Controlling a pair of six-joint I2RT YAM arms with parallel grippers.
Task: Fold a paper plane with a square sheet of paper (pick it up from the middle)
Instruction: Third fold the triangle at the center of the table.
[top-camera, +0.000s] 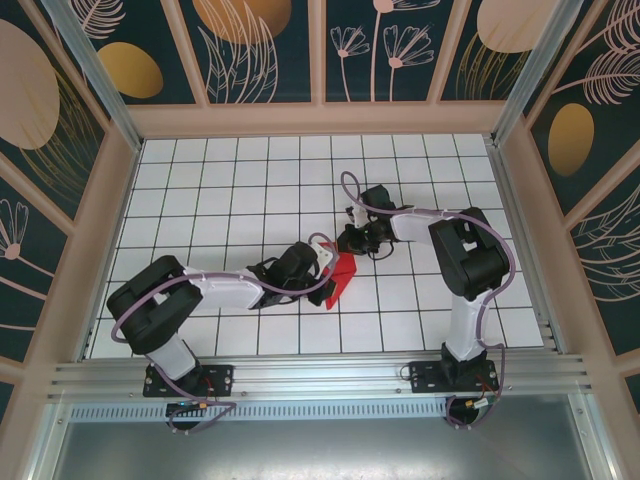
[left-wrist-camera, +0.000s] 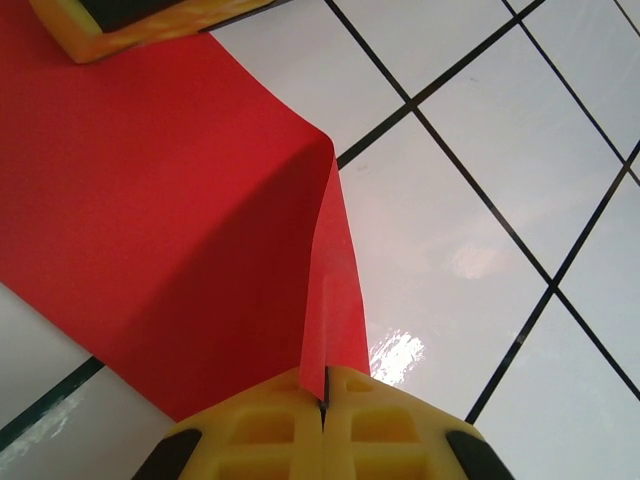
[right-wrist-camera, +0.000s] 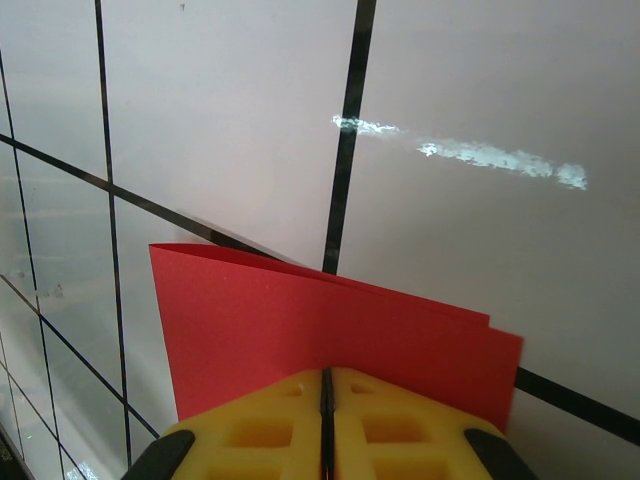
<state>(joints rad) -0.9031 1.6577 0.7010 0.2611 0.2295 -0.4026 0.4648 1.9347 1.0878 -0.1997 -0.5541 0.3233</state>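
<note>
Our left fingers (left-wrist-camera: 270, 430) and right fingers (right-wrist-camera: 390, 420) each clamp shut on the square sheet of paper (top-camera: 342, 278), probably so its folded layers line up for creasing.

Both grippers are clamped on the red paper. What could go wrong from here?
1. The left gripper and right gripper both pinch the thin square sheet of paper; pulling apart could tear it.
2. The left holds only a narrow raised ridge, which might slip out.
3. By the right gripper the folded layers look slightly offset, so a crease may set crooked.
</note>
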